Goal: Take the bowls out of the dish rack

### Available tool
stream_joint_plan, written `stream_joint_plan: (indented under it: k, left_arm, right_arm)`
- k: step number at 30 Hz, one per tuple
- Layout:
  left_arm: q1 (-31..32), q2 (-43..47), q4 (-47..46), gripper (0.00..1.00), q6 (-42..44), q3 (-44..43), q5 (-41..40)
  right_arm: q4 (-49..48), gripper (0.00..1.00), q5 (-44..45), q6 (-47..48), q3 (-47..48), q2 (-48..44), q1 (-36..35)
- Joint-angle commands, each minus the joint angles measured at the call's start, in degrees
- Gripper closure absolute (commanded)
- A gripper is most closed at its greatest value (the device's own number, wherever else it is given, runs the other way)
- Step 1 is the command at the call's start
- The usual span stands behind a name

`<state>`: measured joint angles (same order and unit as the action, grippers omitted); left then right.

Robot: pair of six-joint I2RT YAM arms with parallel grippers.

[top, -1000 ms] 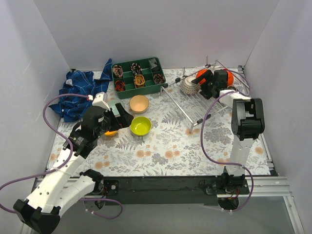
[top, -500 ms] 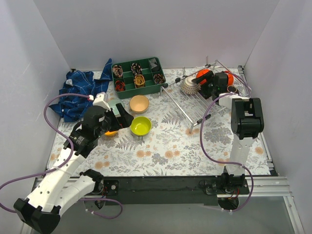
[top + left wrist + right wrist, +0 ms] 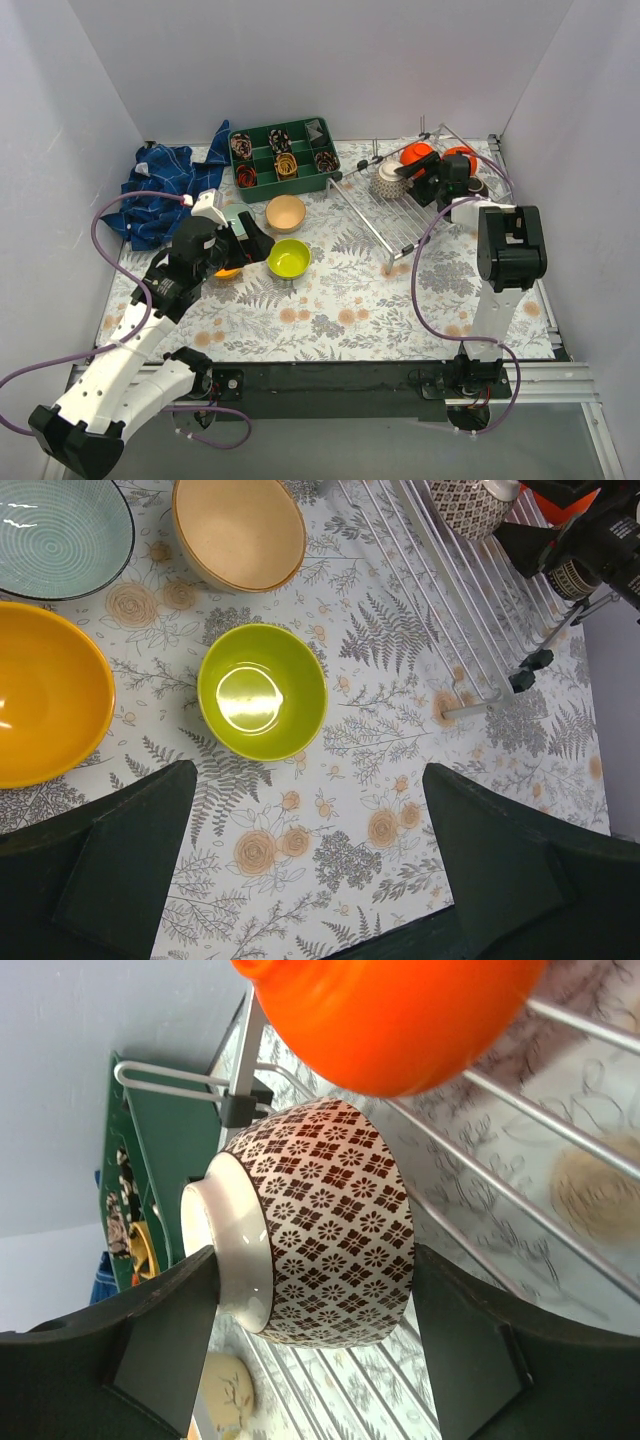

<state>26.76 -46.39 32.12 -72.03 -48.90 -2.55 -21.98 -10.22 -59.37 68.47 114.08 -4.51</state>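
Spread apart, our right end effector reaches into the large silver wire dish rack at the far right of the fern-printed tabletop. Its dark fingers stand on either side of a white round bowl with a brown diamond pattern. They are gripping it. That bowl is tipped over on the rack's thin bars, with its pale foot ring showing. Just beside it, also in the rack, sits a glossy red-orange bowl. A second red-orange bowl sits farther right, near the rack's back rim.

Our left end effector hangs released above the tabletop, its jaws wide and holding nothing. Below it, four bowls stand upright on the tabletop, left of the rack. The beige bowl is nearest the rack, and the lime green bowl is in front of it. The yellow-orange bowl is to the left, and the pale mint ribbed bowl is at the far left. The lime green bowl stands apart from the others.

Behind them we see a green compartment tray and a crumpled blue cloth.
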Motion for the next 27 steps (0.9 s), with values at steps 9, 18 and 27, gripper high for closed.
stream_joint_plan:
  k: [9, 18, 27]
  left_arm:
    - [0.04, 1.92, -1.01, 0.02, 0.31, -0.84, 0.44]
    - [0.13, 1.13, -1.62, 0.02, 0.22, -1.28, 1.58]
    - [0.13, -2.74, -2.85, 0.02, -0.83, -2.77, 2.46]
  right_arm:
    - [2.46, 0.91, -3.40, 9.71, -7.03, -15.19, -0.76]
    - [15.37, 0.99, 1.25, 31.64, -4.31, -25.03, -4.88]
    - [23.56, 0.99, 22.15, 59.09, -4.12, -35.59, -22.01]
